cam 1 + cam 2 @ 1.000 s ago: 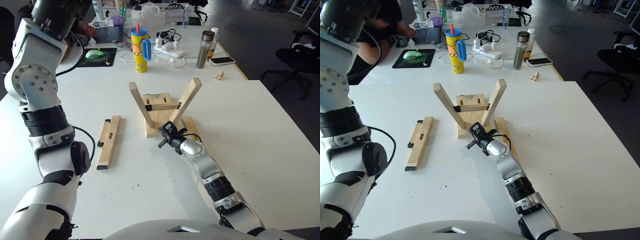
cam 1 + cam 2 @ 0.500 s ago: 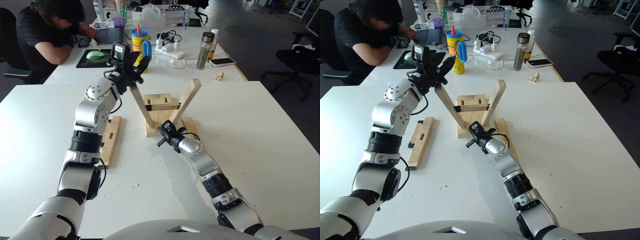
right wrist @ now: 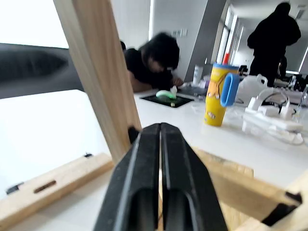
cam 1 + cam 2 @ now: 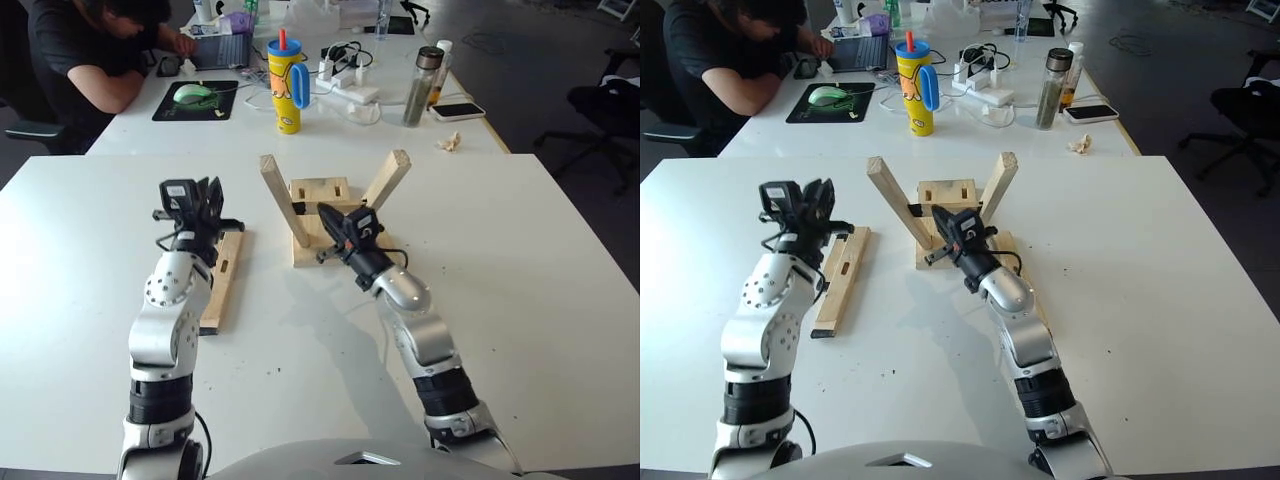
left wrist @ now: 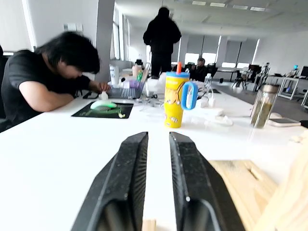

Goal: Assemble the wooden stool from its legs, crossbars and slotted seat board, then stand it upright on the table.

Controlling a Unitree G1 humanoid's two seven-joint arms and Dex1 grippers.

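Half-built stool [image 4: 325,195] lay upside down on the white worktop [image 4: 520,260], two legs angled up from its seat board [image 4: 318,188]. The right tool [image 3: 160,132], fingers pressed together and empty, sat at the crossbar [image 3: 231,182] between them. The left tool [image 5: 158,138], slightly parted and empty, hovered near a loose wooden frame [image 4: 220,280]. Behind stood a yellow cup [image 4: 284,88] holding a red straw [image 4: 281,40], and a bottle [image 4: 421,85].

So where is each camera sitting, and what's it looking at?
Eye views: on the head, looking forward and down at the table, half-built stool, left arm and right arm.
Left wrist view: behind the left end effector, looking across the table at the yellow cup.
Right wrist view: behind the right end effector, close to a stool leg.
Both wrist views share that cup.
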